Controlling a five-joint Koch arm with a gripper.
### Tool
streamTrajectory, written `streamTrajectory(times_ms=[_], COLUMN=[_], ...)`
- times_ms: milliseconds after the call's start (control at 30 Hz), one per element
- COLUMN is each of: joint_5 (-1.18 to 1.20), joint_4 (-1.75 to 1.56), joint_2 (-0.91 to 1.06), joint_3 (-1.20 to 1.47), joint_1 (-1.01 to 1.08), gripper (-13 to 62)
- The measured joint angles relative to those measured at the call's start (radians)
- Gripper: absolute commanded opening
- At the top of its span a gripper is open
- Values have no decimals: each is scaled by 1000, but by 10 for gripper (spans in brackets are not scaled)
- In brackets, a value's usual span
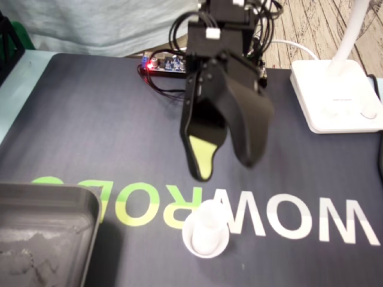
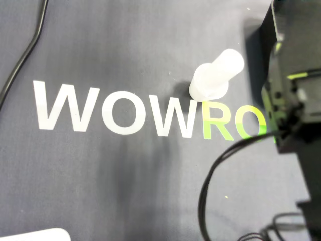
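White peg (image 1: 206, 230) (image 2: 215, 75): stands on its wide base on the mat (image 1: 90, 119), at the printed letters W and R.
Gripper (image 1: 226, 167): released, jaws spread, empty, above the peg, apart from it.
Tray (image 1: 48, 239): lower left in the fixed view, well apart.

The arm (image 1: 218, 54) hangs tilted downward, its jaws spread apart, tips held in the air.

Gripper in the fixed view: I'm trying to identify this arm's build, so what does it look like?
The gripper is matte black, with two broad, rounded, shell-like jaws; one has a yellow-green pad on its inner face. A boxy black motor block sits above, with a white connector and black cables looping behind.
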Motion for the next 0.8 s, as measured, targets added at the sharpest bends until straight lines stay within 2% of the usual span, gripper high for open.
streamTrajectory(times_ms=[367,800], joint_5=[175,198], joint_4=[26,0], joint_2=[25,25], joint_3=[333,499], joint_1=[43,44], gripper=[340,338])
